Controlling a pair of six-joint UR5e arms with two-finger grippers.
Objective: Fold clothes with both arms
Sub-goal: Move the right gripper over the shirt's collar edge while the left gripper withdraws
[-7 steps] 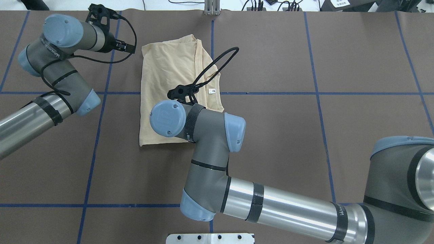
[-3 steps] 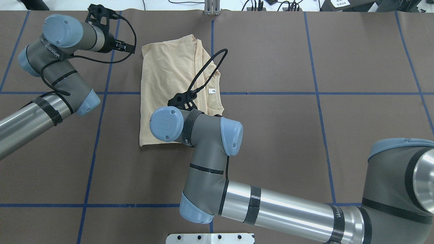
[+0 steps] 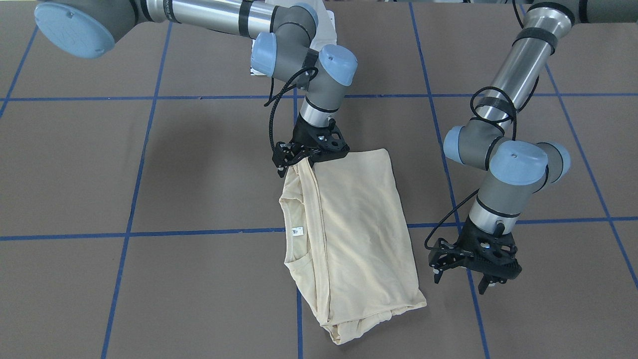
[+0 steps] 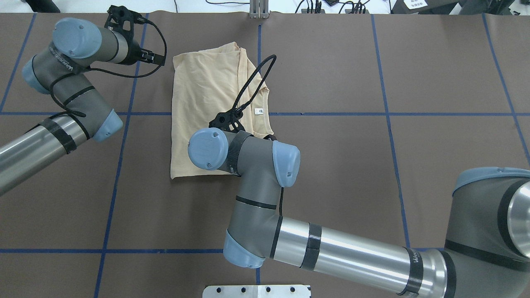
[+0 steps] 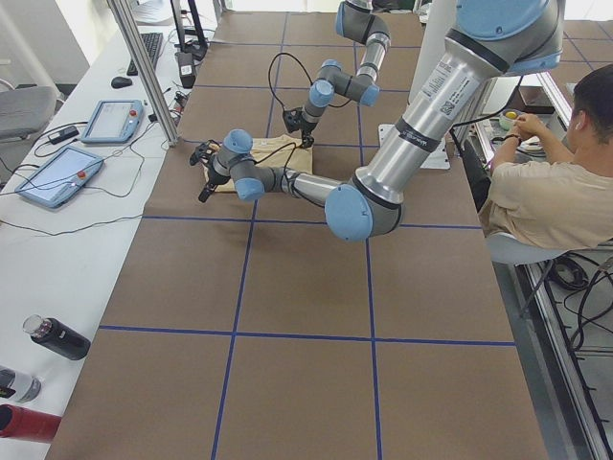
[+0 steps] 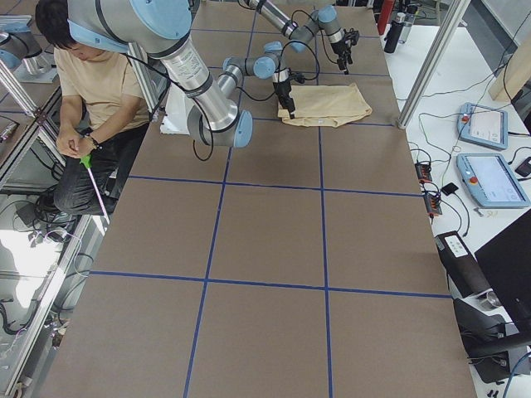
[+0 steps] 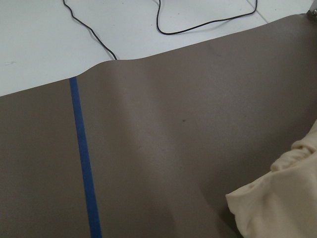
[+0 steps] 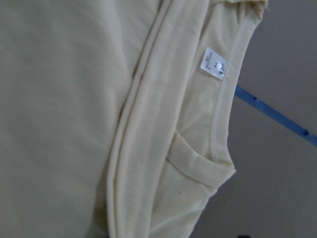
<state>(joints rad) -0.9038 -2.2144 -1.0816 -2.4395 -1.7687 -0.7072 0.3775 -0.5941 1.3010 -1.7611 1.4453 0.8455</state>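
We see the shirt (image 3: 359, 224) lying mid-tabletop (image 3: 149, 174), apparently folded lengthwise already; the crosswise fold looks left to do. Right claw (image 3: 299, 158) meets its upper edge, grip unclear. Left claw (image 3: 461, 279) hangs open and empty, lower right.

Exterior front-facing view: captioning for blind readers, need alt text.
A cream shirt, folded lengthwise with its neck label showing, lies on a brown table gridded with blue tape. The right gripper sits at its top-left corner; the left gripper hangs open off its lower right, not touching.
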